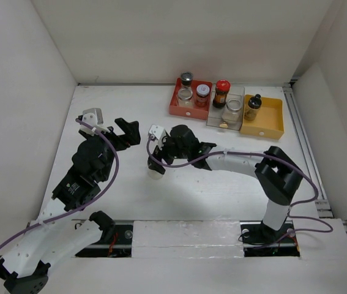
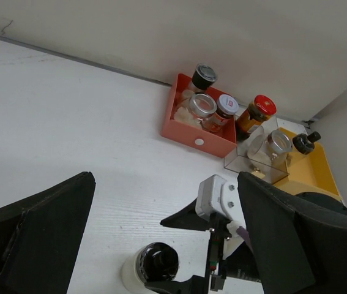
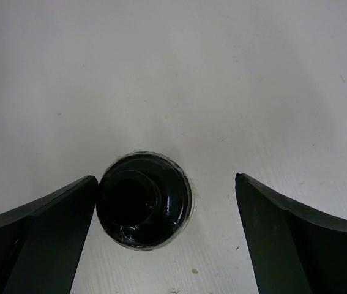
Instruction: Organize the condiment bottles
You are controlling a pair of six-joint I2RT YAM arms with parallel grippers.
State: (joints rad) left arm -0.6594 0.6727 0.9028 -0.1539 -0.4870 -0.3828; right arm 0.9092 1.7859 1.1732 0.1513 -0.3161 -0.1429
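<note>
A black-domed bottle with a white body (image 1: 155, 172) stands alone on the table. It also shows in the left wrist view (image 2: 155, 264) and the right wrist view (image 3: 144, 201). My right gripper (image 3: 166, 190) is open and straddles it from above; its left finger (image 3: 44, 226) is at the dome, the right finger is well apart. My left gripper (image 1: 124, 131) is open and empty, to the left of that bottle. Several other bottles stand in trays at the back: three in the red tray (image 1: 174, 107), a red-lidded brown jar (image 1: 222, 92) and a silver-lidded jar (image 1: 232, 110) in the clear tray, and a black-domed one (image 1: 253, 105) in the yellow tray (image 1: 272, 119).
The three trays stand side by side against the back wall, right of centre. White walls enclose the table on the left, back and right. The right arm (image 1: 240, 162) stretches across the middle of the table.
</note>
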